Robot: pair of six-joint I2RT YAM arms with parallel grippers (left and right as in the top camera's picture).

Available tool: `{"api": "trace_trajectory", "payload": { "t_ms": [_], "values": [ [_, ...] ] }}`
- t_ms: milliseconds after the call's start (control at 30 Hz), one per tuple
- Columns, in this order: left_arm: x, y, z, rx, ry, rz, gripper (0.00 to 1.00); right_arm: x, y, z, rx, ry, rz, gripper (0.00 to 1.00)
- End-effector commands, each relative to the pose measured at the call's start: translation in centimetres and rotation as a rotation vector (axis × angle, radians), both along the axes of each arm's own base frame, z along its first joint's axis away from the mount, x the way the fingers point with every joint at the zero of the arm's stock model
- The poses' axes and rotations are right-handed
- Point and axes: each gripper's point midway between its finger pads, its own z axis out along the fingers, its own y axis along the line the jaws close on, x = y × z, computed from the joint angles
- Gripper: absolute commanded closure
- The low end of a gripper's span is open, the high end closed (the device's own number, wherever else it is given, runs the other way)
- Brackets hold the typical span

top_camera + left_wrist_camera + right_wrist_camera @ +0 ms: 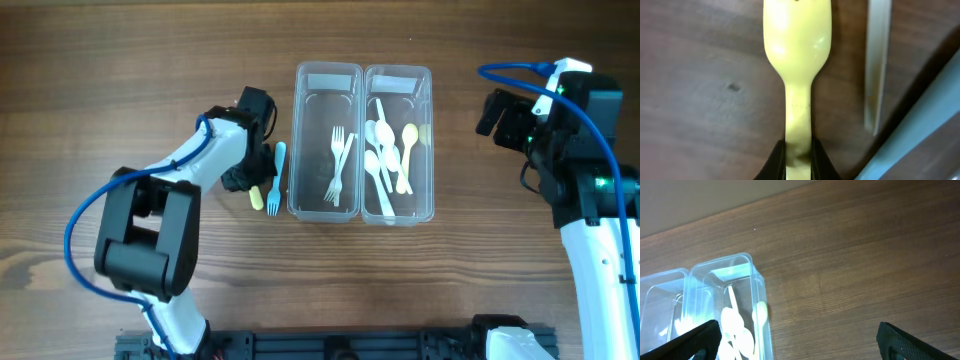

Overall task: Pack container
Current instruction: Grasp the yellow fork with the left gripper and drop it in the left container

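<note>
From overhead the packing looks well along: white forks [338, 165] lie in the left container [328, 68] and spoons [385, 160] in the right container [398, 70], while three pieces are outside on the table [150, 80] – a blue fork [276, 180] just beside the left container's outer wall, a yellow utensil [256, 197] near it, and a white one between them. Those three appear to be what is left. In the left wrist view the left gripper [798, 159] has its jaws drawn in tight on the yellow utensil's handle, the head pointing away from the camera and the piece low against the wood – lifted or not, I cannot tell. In the right wrist view the right gripper [800, 342] holds its jaws spread wide with nothing between them, beside the right container and well apart from all three loose pieces.
</note>
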Motion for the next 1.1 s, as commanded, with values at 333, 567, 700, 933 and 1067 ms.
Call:
{"api": "trace_trajectory", "payload": {
  "t_ms": [333, 567, 700, 933, 1067],
  "values": [
    [0.4, -10.0, 19.2, -0.188, -0.58, -0.427, 0.94, 0.2, 0.2, 0.2, 0.004, -0.002, 0.015, 0.0],
    [4.6, -15.8, 9.2, -0.184, -0.496, -0.546, 0.86, 0.2, 0.2, 0.2, 0.004, -0.002, 0.016, 0.0],
    [4.3, -15.6, 9.7, -0.184, -0.497, -0.546, 0.62, 0.2, 0.2, 0.2, 0.004, -0.002, 0.015, 0.0],
    [4.2, -9.6, 19.2, -0.175, -0.677, -0.288, 0.3, 0.2, 0.2, 0.2, 0.004, -0.002, 0.016, 0.0],
    [6.1, -2.2, 16.7, -0.154, -0.587, 0.112, 0.48, 0.2, 0.2, 0.2, 0.004, -0.002, 0.016, 0.01]
  ]
}}
